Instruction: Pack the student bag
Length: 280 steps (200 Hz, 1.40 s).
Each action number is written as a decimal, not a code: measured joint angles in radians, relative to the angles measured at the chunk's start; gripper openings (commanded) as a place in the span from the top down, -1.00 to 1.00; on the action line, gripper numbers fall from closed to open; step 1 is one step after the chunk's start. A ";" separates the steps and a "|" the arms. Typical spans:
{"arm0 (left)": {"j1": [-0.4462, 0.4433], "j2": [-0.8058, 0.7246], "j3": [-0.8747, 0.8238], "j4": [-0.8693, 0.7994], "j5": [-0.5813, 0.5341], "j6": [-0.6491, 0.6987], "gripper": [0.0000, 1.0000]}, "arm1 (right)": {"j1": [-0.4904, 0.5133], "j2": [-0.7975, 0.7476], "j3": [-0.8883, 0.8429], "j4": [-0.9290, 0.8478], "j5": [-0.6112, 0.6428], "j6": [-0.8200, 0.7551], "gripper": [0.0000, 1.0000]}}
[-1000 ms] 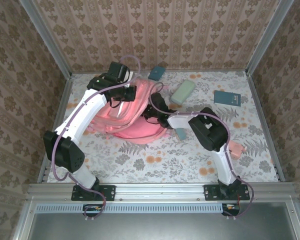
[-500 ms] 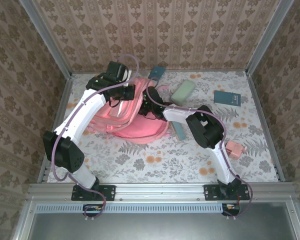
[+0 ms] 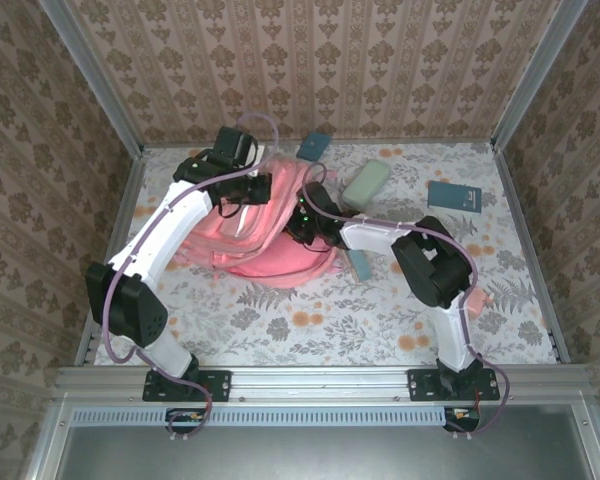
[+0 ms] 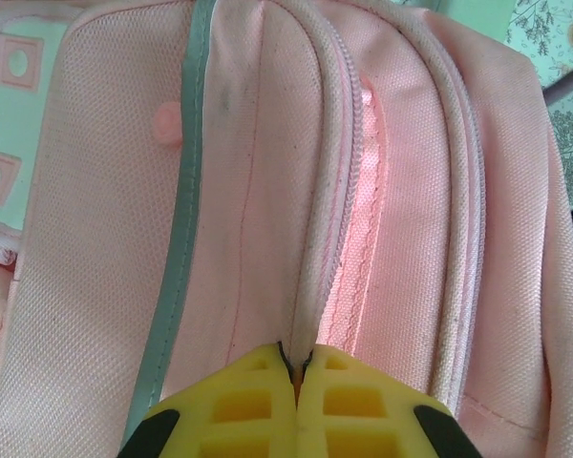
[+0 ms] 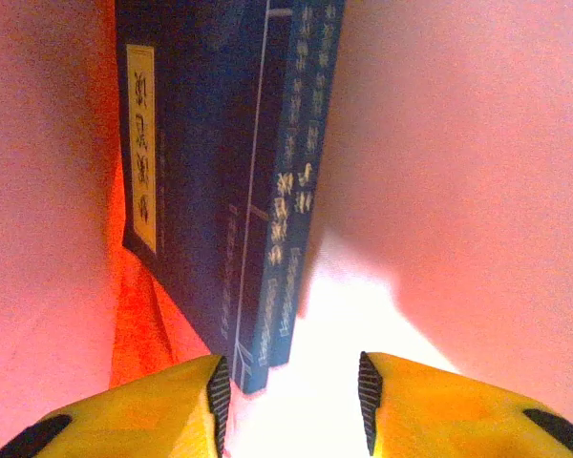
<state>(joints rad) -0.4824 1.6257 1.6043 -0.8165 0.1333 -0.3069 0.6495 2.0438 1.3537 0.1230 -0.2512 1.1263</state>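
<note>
The pink student bag [image 3: 265,240] lies on the table's back left. My left gripper [image 3: 263,187] is at its top edge, and in the left wrist view this gripper [image 4: 296,361] is shut on a pale fold of the bag [image 4: 239,191] beside the zip. My right gripper [image 3: 300,220] reaches into the bag's opening from the right. Inside, the right gripper [image 5: 291,386] stands open among the pink lining [image 5: 458,143]. A dark blue book [image 5: 229,162] stands just ahead of it, one corner close to the left finger and not clamped.
A pale green case [image 3: 365,183], a teal item [image 3: 314,146] and a dark blue book [image 3: 454,196] lie along the back. A teal object [image 3: 360,266] lies under the right forearm. A pink item [image 3: 472,297] sits at the right. Walls enclose three sides.
My right gripper went deeper into the bag, opened and let go of the blue book, then drew back a little. The left gripper kept its hold.
</note>
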 measured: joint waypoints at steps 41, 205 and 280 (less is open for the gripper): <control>-0.001 -0.004 -0.056 0.032 0.009 0.000 1.00 | -0.009 -0.214 -0.120 -0.094 0.067 -0.115 0.07; 0.000 -0.029 -0.142 0.069 0.028 0.008 1.00 | -0.231 -0.570 -0.334 -0.525 0.214 -0.711 -0.31; 0.008 -0.029 -0.129 0.069 0.044 0.008 1.00 | -0.166 -0.429 -0.273 -0.618 0.225 -0.838 -0.34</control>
<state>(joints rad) -0.4747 1.5963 1.4754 -0.7479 0.1772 -0.2993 0.4831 1.6150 1.0809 -0.4953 -0.0257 0.2886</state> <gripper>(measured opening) 0.045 0.676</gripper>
